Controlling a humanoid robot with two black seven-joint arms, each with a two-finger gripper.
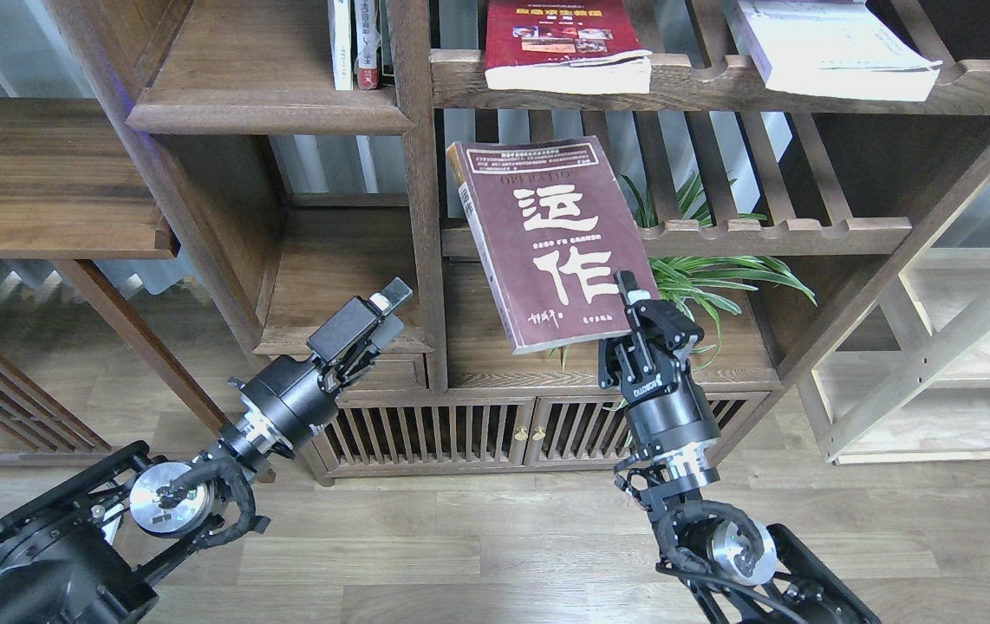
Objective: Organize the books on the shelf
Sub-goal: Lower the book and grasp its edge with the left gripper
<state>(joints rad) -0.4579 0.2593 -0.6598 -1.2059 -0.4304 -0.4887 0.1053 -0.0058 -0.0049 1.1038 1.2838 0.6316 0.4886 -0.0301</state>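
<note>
My right gripper point(631, 305) is shut on the lower right corner of the maroon-brown book point(544, 243) with big white Chinese characters. It holds the book tilted in the air in front of the lower slatted rack point(772, 232). A red book point(566, 45) and a white book point(833, 45) lie on the upper slatted rack. The solid dark-brown shelf point(261, 108) at upper left carries a few upright books point(361, 43) at its right end. My left gripper point(388, 305) points up to the right before the lower left compartment, empty; its fingers look close together.
A potted green plant point(703, 277) stands on the cabinet top behind the held book. A low cabinet point(460, 429) with slatted doors is below. A vertical post point(417, 173) divides the bookcase. Pale light-wood shelving point(963, 347) stands at right. A wood floor lies in front.
</note>
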